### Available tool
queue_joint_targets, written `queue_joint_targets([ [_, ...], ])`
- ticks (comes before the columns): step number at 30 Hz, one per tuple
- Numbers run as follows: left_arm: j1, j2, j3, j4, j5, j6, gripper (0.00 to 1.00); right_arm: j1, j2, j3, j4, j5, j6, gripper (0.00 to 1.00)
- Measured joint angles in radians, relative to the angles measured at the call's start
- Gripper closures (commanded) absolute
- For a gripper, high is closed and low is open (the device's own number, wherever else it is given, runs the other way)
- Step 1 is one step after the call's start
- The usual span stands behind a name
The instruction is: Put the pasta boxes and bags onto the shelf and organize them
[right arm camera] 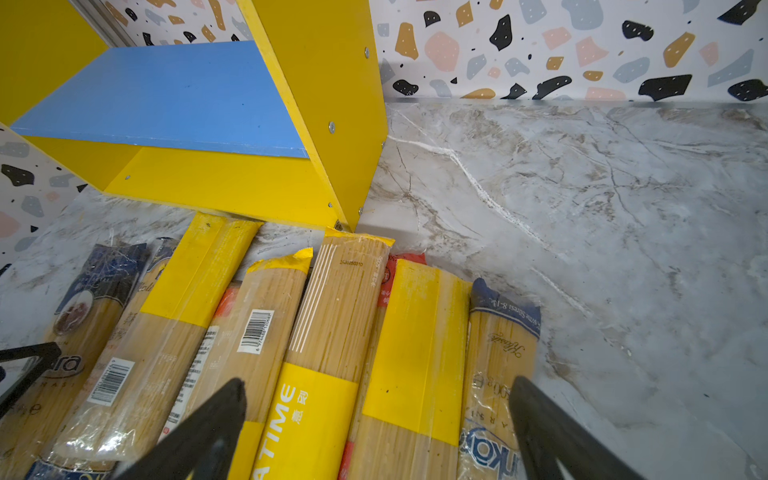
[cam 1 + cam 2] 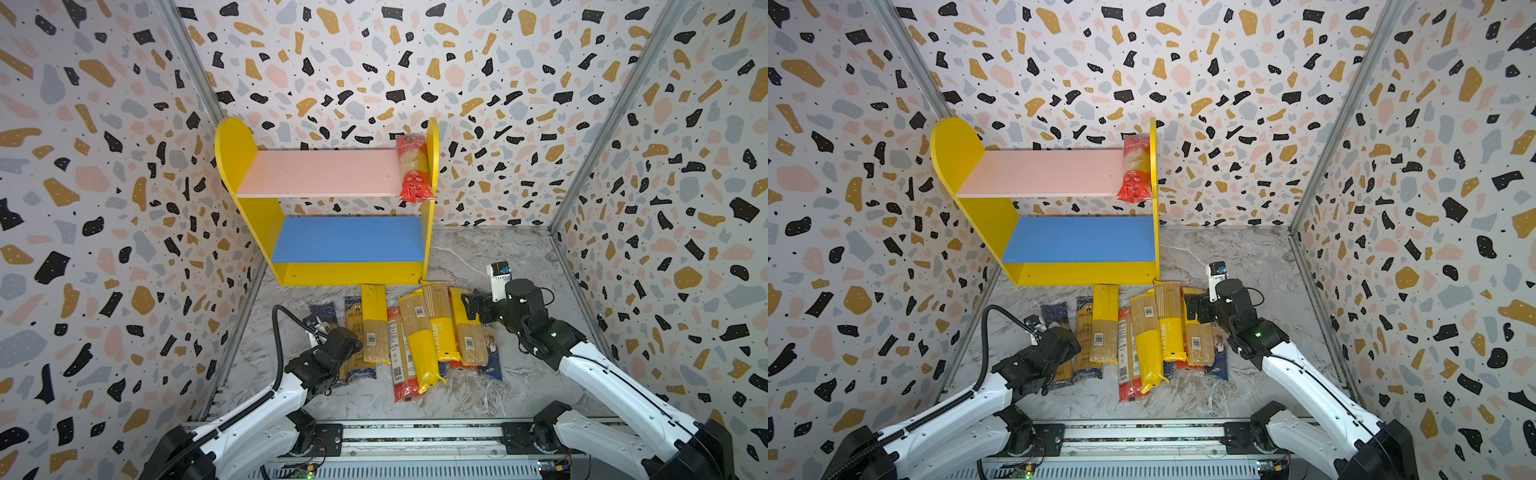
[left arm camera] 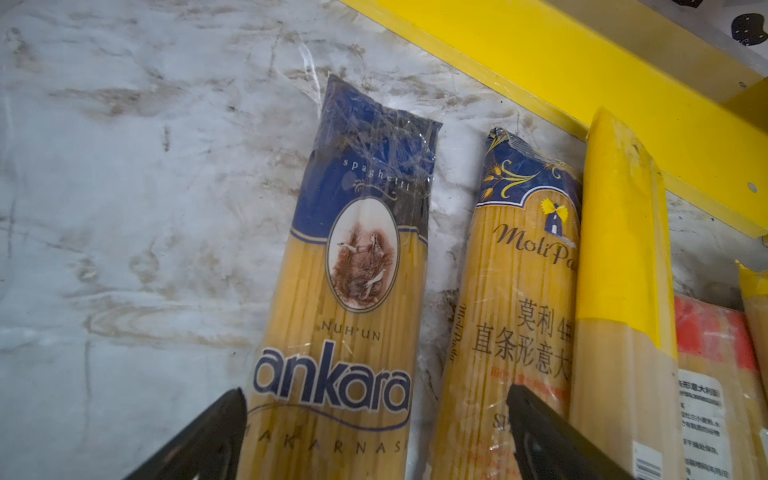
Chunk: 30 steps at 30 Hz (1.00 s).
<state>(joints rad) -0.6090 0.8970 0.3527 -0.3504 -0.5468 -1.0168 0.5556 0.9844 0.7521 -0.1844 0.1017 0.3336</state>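
- White-and-black left arm reaches in from the front rail, its wrist bent down over the packs lying before the yellow-sided two-tier shelf (image 2: 349, 274). The left gripper (image 3: 376, 395) has its jaws spread wide and clamps nothing, straddling a clear spaghetti bag with a dark blue top (image 3: 340, 332).
- That bag reads "spaghetti", "NUH'UN", "ankara" and "AKARNASI". The blue-topped neighbour bag (image 3: 519, 311) reads "MoliPa" above Chinese characters.
- Right arm stretches to just in front of the shelf's right front corner. The right gripper (image 1: 378, 384) is likewise spread and empty, above a yellow-banded clear pack (image 1: 320, 374) lettered "ATIME".
- Most pasta packs lie side by side on the marble-look table (image 2: 478, 253), their far ends at the shelf's base front.
- One red-printed clear bag (image 2: 413, 168) lies on the shelf's pink upper board, against the right side panel. Its print is too small to read.
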Motion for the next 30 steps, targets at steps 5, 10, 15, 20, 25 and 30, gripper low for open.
queue_joint_targets([
  [5, 0.000, 0.069, -0.021, -0.011, 0.021, -0.018, 0.00, -0.016, 0.000, -0.007, 0.012, -0.025, -0.002, 0.01],
  [10, 0.000, 0.117, -0.019, -0.016, 0.030, -0.020, 0.00, -0.039, 0.000, -0.008, 0.026, -0.055, -0.003, 0.01],
  [15, 0.000, 0.206, 0.006, -0.016, 0.037, -0.010, 0.01, -0.057, -0.022, -0.009, 0.029, -0.075, -0.003, 0.01],
  [20, 0.000, 0.336, 0.066, -0.002, 0.032, 0.015, 0.11, -0.072, -0.038, -0.011, 0.030, -0.092, -0.003, 0.01],
  [25, 0.003, 0.386, 0.096, 0.022, 0.033, 0.039, 0.21, -0.098, -0.039, -0.011, 0.031, -0.110, -0.003, 0.01],
  [30, 0.004, 0.434, 0.127, 0.049, 0.038, 0.060, 0.44, -0.133, -0.038, -0.011, 0.034, -0.136, -0.003, 0.01],
])
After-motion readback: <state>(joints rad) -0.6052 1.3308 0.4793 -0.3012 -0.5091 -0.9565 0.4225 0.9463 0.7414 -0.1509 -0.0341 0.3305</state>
